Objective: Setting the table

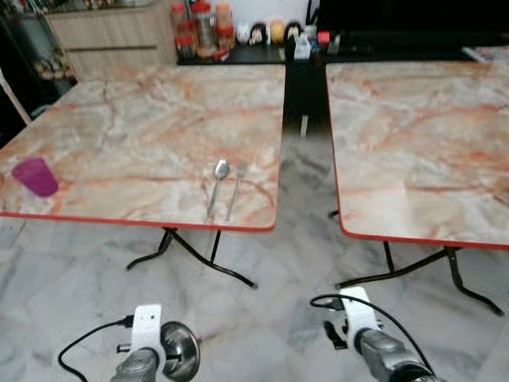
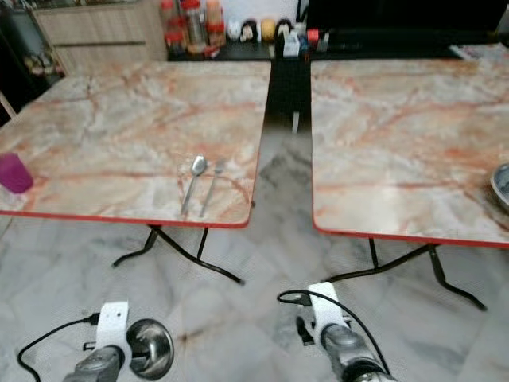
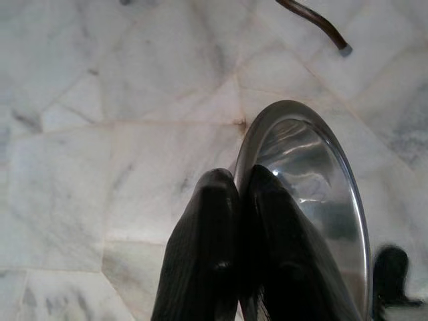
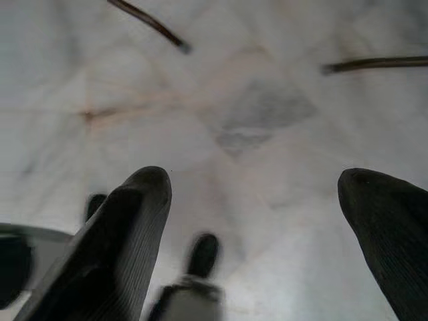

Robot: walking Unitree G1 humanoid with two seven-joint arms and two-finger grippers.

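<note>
Two marble tables [image 1: 143, 135] over grey marble floor [image 1: 270, 318]

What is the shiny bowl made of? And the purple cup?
The bowl looks like polished metal, probably stainless steel: it mirrors light on its curved inside. The left gripper pinches its rim. The cup looks like plastic, see-through purple with a soft sheen, though tinted glass is possible.

Left gripper [image 3: 242, 184] pinched on rim of steel bowl [image 3: 321, 200], above marble floor [image 3: 100, 134]. Table leg foot [image 3: 321, 23] near bowl.
</note>
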